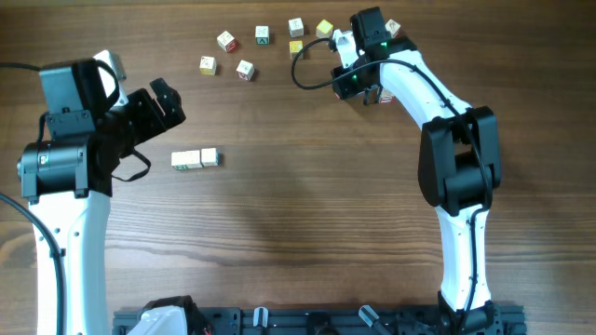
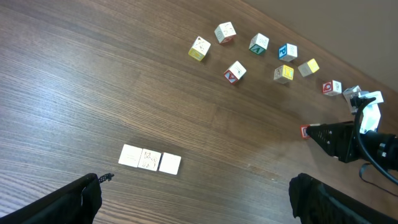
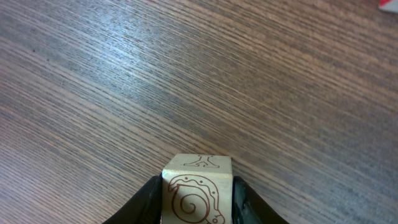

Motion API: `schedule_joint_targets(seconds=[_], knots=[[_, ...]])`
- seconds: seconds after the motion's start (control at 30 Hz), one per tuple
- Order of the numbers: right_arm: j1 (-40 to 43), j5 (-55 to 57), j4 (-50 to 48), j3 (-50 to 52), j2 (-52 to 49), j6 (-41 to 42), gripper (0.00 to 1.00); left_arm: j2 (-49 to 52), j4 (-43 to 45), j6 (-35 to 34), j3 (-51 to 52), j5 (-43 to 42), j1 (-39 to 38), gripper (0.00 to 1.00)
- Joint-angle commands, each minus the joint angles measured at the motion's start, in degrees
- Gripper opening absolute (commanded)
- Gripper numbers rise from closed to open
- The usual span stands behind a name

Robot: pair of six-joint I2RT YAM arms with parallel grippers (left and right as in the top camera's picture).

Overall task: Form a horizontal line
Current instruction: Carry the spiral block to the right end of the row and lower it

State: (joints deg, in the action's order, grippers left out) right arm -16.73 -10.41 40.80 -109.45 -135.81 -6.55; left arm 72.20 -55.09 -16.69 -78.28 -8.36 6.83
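The row of three white cubes (image 1: 196, 159) lies on the left part of the wooden desk (image 1: 307, 214). Its long axis runs left to right. The right fingers (image 3: 144, 202) are grasping a cube with a snail drawing (image 3: 197, 193), near the loose cubes (image 1: 244, 68) at the far edge. The left fingers (image 2: 68, 199) are released, spread wide near the row.

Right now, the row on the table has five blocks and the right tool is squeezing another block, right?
Not quite. The row has three blocks, not five; the left wrist view shows them touching side by side. The right tool is squeezing another block, as you said.
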Motion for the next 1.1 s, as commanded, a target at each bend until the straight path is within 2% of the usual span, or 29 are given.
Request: schedule_joint_targets(seconds=[0.0,0.23,0.4,0.53,0.77,0.87,1.0,1.07], knots=[[-0.2,-1.25,1.01,-0.42,-1.03,4.5,0.35,-0.2,0.11,-0.48,0.42,0.55,0.2,1.0],[-2.03,-18.08,4.35,-0.48,1.42,6.47,0.31,-0.2,0.11,-0.48,0.42,0.55,0.2,1.0],[-5.42,-30.6,5.4,-0.46,1.66,17.14,0.29,-0.2,0.11,-0.48,0.42,0.55,0.2,1.0],[-10.05,-30.42,4.48,-0.46,1.66,23.21,0.28,-0.2,0.11,-0.48,0.42,0.55,0.2,1.0],[-19.65,-22.6,1.16,-0.46,1.6,34.16,0.28,-0.2,0.11,-0.48,0.42,0.55,0.2,1.0],[-22.73,-17.16,-0.35,-0.46,1.53,37.59,0.29,-0.2,0.11,-0.48,0.42,0.55,0.2,1.0],[-26.01,-6.21,-1.57,-0.46,1.11,46.82,0.29,-0.2,0.11,-0.48,0.42,0.55,0.2,1.0],[-26.93,-5.44,-3.04,-0.46,0.5,49.29,0.31,-0.2,0.11,-0.48,0.42,0.55,0.2,1.0]])
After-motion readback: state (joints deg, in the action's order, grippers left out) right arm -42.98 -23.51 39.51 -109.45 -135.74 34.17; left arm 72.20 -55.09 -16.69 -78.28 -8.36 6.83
